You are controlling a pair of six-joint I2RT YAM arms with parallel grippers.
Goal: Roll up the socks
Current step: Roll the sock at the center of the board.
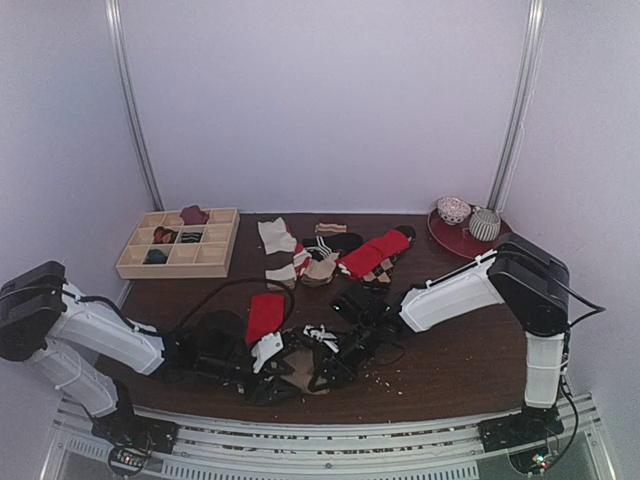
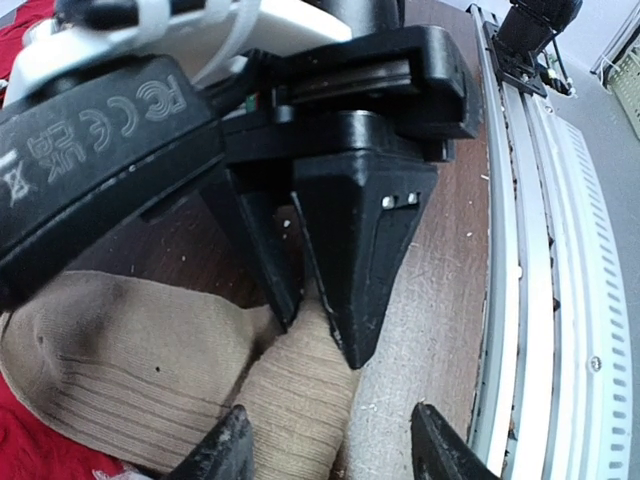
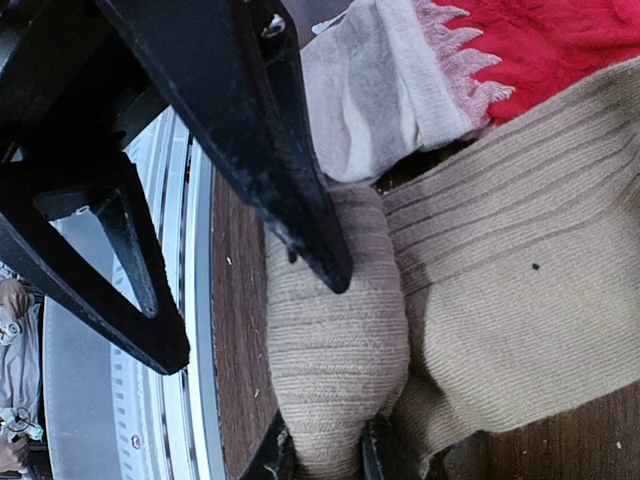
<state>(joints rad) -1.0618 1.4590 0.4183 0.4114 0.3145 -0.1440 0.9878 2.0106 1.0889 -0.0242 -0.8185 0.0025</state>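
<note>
The right tool (image 3: 326, 452) is nearly closed and pinches a thick fold of the tan sock (image 3: 500, 300) between its tips, at the bunched end near the front edge of the counter (image 1: 450, 365). The left tool (image 2: 332, 432) stands about half open and holds nothing. In the right wrist view one of its fingers reaches the top of the same bunched fold, and the other hangs beside the metal rail (image 2: 520, 300) at the counter edge. The two tools are very near each other and point at the same fold. Just beside the tan sock lies the red sock (image 3: 560, 45), whose cream end (image 3: 400, 90) seems to touch the tan one. The pair is thus together at the front middle of the counter, well apart from the other socks (image 1: 372, 252) and the wooden tray (image 1: 180, 243) at the back. I judge this to be the start of the roll, with a first turn formed but loose. To do it well, the left tool should close on the whole fold next to the right one, not on a single layer. Both should then turn the fold toward the red part with the cloth kept tight, so that the red sock is caught in the roll too. Care is needed that the fingers do not hit each other and that the fold is not pushed off the edge.
</note>
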